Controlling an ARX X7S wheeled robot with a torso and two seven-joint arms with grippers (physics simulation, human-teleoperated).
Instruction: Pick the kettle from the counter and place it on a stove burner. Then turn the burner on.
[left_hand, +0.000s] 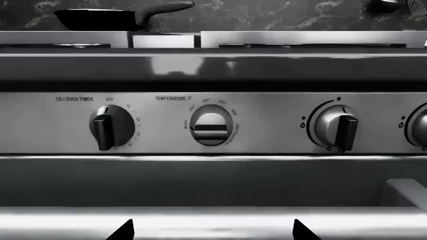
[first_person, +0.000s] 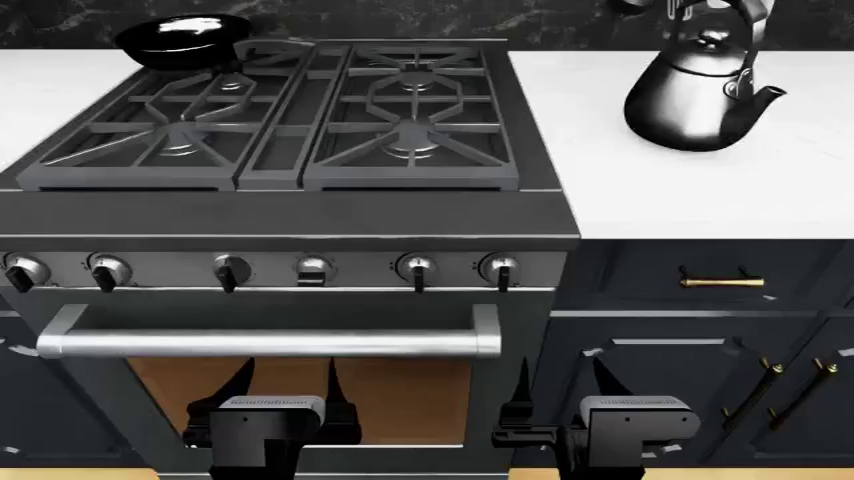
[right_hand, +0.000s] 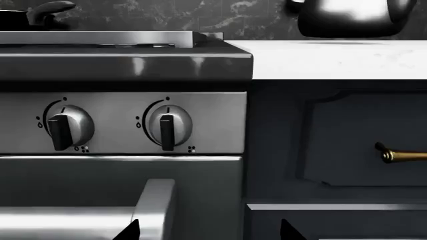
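The shiny dark-chrome kettle (first_person: 697, 90) stands upright on the white counter (first_person: 694, 180) to the right of the stove; its body also shows in the right wrist view (right_hand: 347, 17). The stove has four burners under dark grates; the near right burner (first_person: 411, 148) is bare. My left gripper (first_person: 287, 385) is open and empty, low in front of the oven door. My right gripper (first_person: 563, 385) is open and empty, low in front of the stove's right edge. Both are well below the counter and far from the kettle.
A black pan (first_person: 184, 40) sits on the far left burner. Control knobs line the stove front; the rightmost knob (first_person: 502, 268) and its neighbour (first_person: 418, 268) show in the right wrist view. An oven handle (first_person: 267, 343) juts out above my left gripper. Dark cabinets with a brass handle (first_person: 721, 281) stand right.
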